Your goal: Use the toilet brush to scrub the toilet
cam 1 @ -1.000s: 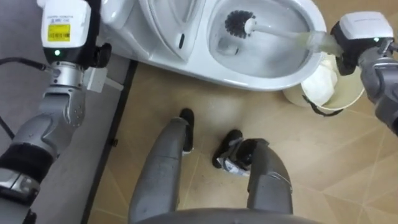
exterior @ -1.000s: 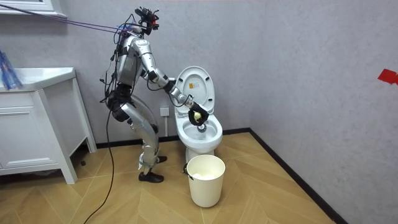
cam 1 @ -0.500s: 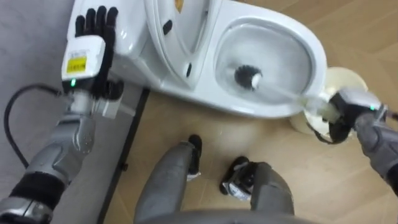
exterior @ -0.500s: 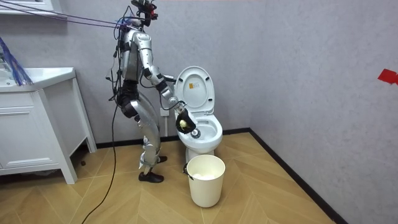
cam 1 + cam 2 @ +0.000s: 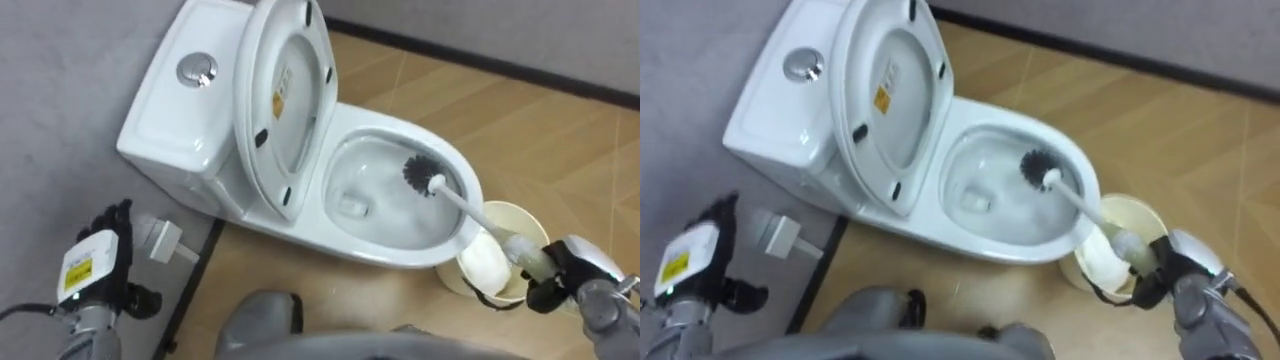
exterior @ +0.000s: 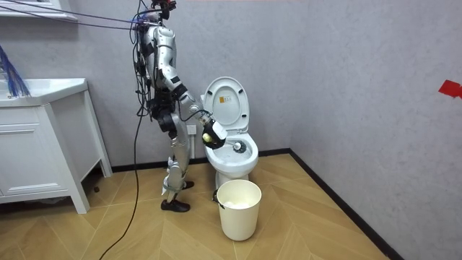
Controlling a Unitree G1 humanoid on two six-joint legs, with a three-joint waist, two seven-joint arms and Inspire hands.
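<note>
1. The toilet brush [image 5: 421,176] has its dark bristle head inside the toilet bowl [image 5: 400,125], close to the rim on the robot's right side. Its pale handle [image 5: 468,207] slants out over that rim toward the lower right.
2. The right hand [image 5: 568,277] has its fingers wrapped round the end of the handle, above and just beside the bin [image 5: 515,212].
3. The bin stands on the wooden floor [image 5: 560,150] against the front of the bowl, with something white inside it.
4. The seat lid [image 5: 285,90] is raised and leans back toward the cistern [image 5: 165,120], which has a round flush button [image 5: 197,69] on top.
5. The left hand [image 5: 95,265] is at the lower left by the grey wall, its fingers straight and holding nothing.
6. In the room view the robot stands upright at the toilet's left, and a white cabinet [image 6: 36,152] stands further left.
</note>
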